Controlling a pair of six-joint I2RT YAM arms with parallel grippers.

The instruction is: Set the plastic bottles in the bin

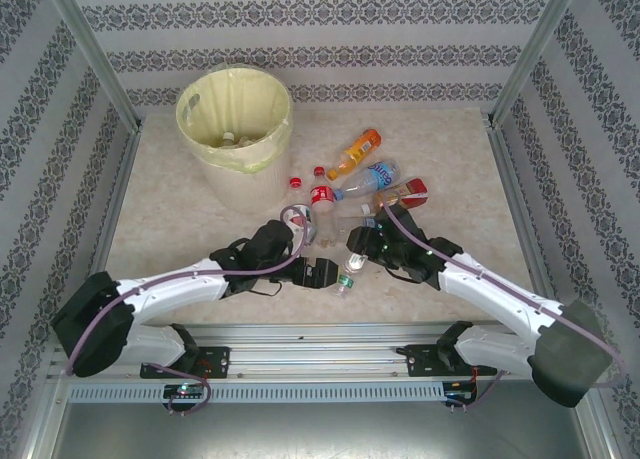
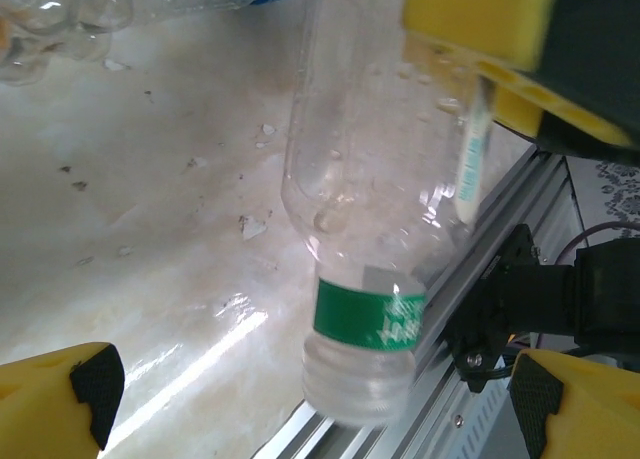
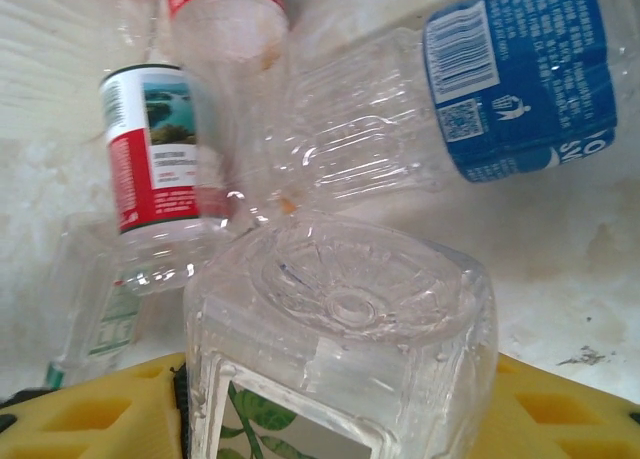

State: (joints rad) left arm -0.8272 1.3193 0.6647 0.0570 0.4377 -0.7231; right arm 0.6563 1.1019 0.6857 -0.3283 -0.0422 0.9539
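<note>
Plastic bottles [image 1: 365, 179] lie in a loose cluster at mid-bench [image 1: 200, 229], just right of the bin [image 1: 235, 184], which stands far left with pale bottle shapes at its bottom.

Overhead view: an orange bottle [image 1: 356, 153], a blue-labelled bottle [image 1: 375, 175], a red-labelled bottle [image 1: 322, 196] and a brown bottle [image 1: 400, 191] with a red label. The writing is too small to read. Both arms reach in from the near rail [image 1: 320, 339] and cover the near side of the cluster. The left tool [image 1: 325, 274] and right tool [image 1: 362, 241] sit close together, with a green-banded bottle [image 1: 346, 279] between them.

Right wrist view: the right tool is closed on a square-based bottle [image 3: 340, 319], its yellow pads [image 3: 560, 409] on either side. The clear base faces outward and a leaf-printed label shows below. This bottle blocks the lower half of the view. Beyond it, the blue label carries a barcode, a square code and partial white letters. A landscape-labelled bottle [image 3: 160, 149], red and white, lies to the left.

Left wrist view: the left tool stands wide, its fingers [image 2: 60, 394] at the lower corners, touching nothing. The green-banded bottle has white script on its neck band that is not legible, and its cap points toward the rail. A yellow pad on a black housing overlaps its upper body. This is the bottle in the right tool.
</note>
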